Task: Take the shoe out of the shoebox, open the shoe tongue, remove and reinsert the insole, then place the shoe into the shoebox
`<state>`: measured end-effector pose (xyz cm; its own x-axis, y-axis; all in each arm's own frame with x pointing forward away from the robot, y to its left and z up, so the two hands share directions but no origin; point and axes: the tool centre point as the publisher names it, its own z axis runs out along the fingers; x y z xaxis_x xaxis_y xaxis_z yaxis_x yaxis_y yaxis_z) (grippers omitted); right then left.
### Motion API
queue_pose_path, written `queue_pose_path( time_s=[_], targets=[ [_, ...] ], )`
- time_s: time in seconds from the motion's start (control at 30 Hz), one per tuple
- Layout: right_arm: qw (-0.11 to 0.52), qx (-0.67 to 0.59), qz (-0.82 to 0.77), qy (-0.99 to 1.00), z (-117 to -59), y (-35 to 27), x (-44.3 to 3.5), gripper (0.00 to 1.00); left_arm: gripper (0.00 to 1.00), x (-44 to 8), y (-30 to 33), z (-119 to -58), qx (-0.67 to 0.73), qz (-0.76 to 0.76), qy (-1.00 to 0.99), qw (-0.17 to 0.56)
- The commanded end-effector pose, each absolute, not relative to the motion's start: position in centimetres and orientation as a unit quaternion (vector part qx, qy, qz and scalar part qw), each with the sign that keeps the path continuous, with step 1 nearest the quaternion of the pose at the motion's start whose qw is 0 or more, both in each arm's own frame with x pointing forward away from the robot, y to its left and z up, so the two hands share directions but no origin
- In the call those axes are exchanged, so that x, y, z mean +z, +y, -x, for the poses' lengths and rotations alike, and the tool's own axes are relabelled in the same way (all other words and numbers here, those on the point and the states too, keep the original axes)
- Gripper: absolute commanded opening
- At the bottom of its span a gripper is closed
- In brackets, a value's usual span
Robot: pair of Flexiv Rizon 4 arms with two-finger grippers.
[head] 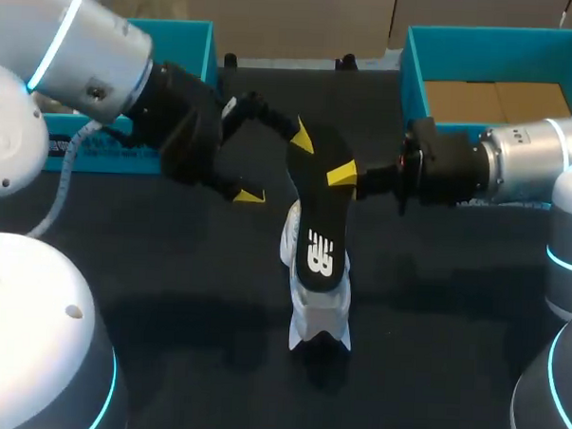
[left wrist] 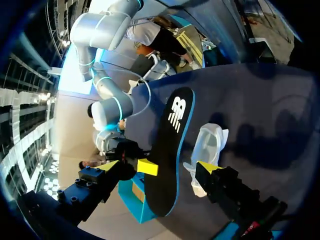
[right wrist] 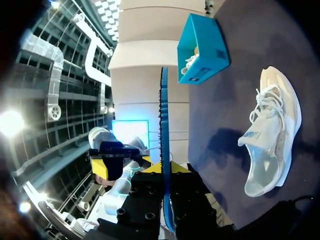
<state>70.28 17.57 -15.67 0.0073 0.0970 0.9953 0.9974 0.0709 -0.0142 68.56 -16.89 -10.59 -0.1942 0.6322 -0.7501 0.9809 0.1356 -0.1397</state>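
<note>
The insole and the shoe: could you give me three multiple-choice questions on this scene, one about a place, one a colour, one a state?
1. Where is the white shoe? A in a blue box; B on the dark table; C in the left jaws.
2. What colour is the insole? A black; B red; C white.
3. How do the right arm's jaws stand? A open, empty; B shut on the insole; C shut on the shoe.
Answers: 1 B, it lies on the tabletop; 2 A, black with a white mark; 3 B, they pinch its end from two sides.
</note>
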Motion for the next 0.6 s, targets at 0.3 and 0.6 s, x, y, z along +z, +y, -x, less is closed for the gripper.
queue_pose_path(
  time_s=[0.3, 0.6],
  targets=[
    [0.494, -0.455, 0.508, -0.539, -70.2, 18.0, -15.9, 0.00, 1.00, -9.9, -17.3, -69.9, -0.193, -0.595, 0.760, 0.179],
    [0.495, -0.456, 0.510, -0.536, -69.8, 18.3, -16.3, 0.00, 1.00, -10.0, -17.4, -70.5, -0.121, -0.587, 0.790, 0.133]
  ],
)
